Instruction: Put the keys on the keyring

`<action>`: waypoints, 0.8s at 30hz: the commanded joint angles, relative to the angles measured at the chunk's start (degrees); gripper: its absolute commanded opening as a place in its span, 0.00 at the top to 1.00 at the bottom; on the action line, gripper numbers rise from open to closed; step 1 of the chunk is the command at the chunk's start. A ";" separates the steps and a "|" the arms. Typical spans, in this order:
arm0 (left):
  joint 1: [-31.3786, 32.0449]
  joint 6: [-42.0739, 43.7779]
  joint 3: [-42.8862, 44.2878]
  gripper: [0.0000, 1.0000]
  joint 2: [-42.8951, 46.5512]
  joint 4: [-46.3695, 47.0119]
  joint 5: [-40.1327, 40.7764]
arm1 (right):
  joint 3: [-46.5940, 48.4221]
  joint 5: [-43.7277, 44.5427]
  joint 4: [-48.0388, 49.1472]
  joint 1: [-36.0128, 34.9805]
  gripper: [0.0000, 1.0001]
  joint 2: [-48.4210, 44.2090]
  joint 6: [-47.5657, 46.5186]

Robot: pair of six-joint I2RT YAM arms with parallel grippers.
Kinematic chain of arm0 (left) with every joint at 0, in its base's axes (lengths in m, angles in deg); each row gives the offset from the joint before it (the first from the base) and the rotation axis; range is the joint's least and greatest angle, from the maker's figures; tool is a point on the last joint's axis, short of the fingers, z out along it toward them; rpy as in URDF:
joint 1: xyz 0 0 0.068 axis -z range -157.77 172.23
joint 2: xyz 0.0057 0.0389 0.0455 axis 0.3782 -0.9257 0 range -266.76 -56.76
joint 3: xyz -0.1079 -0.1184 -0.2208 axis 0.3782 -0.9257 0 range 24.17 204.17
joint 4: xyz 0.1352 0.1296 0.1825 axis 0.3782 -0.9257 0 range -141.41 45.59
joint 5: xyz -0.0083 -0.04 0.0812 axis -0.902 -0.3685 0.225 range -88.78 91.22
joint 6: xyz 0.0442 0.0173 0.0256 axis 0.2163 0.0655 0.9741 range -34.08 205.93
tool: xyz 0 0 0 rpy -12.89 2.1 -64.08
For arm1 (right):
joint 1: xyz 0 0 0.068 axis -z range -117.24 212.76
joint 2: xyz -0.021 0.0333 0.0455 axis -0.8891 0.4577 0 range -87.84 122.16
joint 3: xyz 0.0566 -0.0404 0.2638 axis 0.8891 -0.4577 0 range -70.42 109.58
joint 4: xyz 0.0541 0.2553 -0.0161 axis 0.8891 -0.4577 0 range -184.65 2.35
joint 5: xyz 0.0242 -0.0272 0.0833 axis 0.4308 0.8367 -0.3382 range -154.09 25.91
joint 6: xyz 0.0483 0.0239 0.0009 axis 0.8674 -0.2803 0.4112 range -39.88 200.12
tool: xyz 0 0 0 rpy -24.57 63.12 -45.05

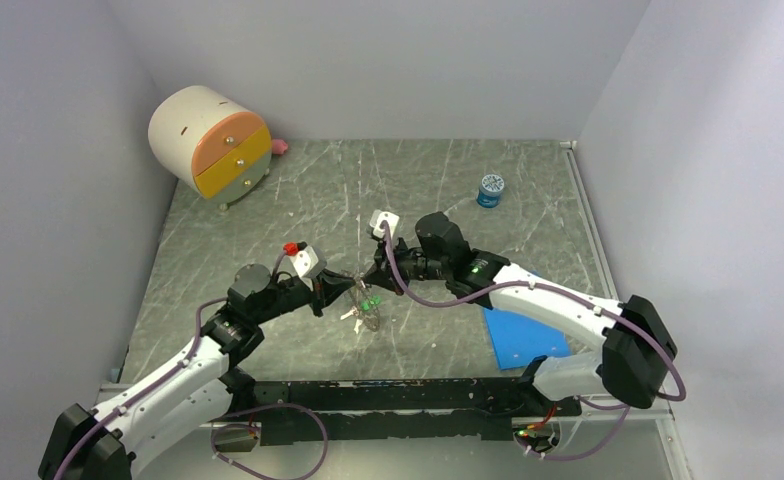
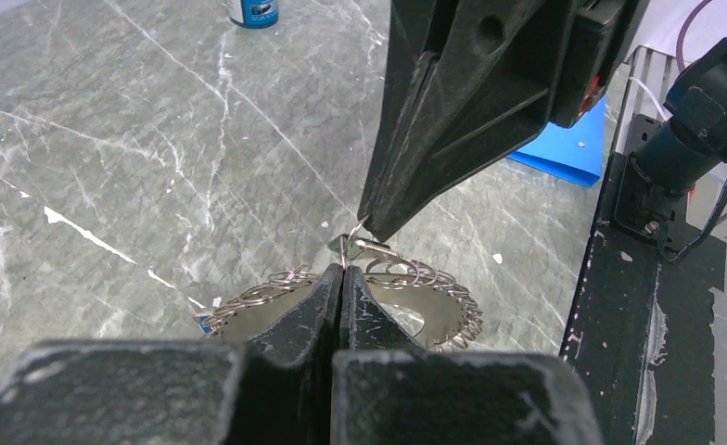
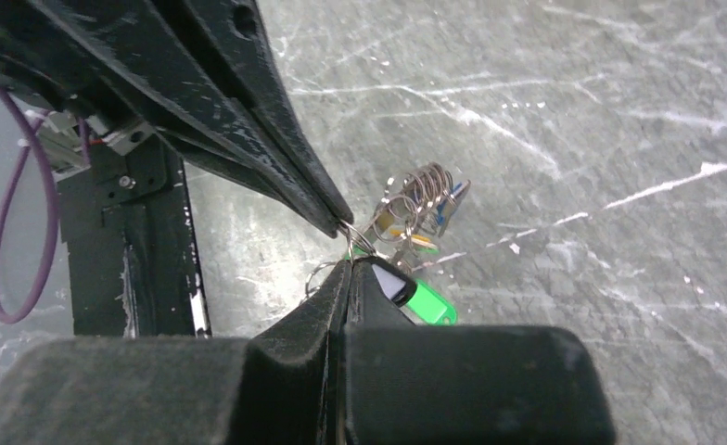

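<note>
On a grey stone-patterned table (image 1: pixel 258 215) streaked with white veins, the two black arms meet nose to nose just below the middle of the overhead view. The left gripper (image 2: pixel 343 275) has its matte wedge-shaped jaws pressed flat together on the keyring (image 2: pixel 265 295), a thin silvery hoop whose edge is crowded with small wire coils; the hoop fans out to both sides behind the tips. The right gripper (image 2: pixel 371 232) reaches down from the top of the left wrist view, its tapered jaws also together, nipping the thin wire end of the keyring. From the right wrist view the keys (image 3: pixel 423 243) hang in a tangle at the frame's centre, with glossy green, yellow, blue and black plastic heads; how each is joined to the wire is too tangled to tell. A drum-shaped little cabinet (image 1: pixel 208 138) with orange and yellow drawers stands upper left, a small round blue jar (image 1: pixel 490 190) upper right, and a flat blue sheet (image 1: pixel 524 337) lies under the right arm.
</note>
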 commanded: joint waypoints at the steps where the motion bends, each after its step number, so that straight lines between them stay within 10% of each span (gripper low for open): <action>1: 0.27 -1.05 0.20 0.97 1.17 3.61 -1.34 | -0.31 -4.44 4.96 -0.05 1.00 -3.53 -1.88; 24: 0.27 -1.18 0.07 0.97 2.01 3.42 -1.67 | 0.70 3.66 3.32 0.03 1.00 0.37 0.92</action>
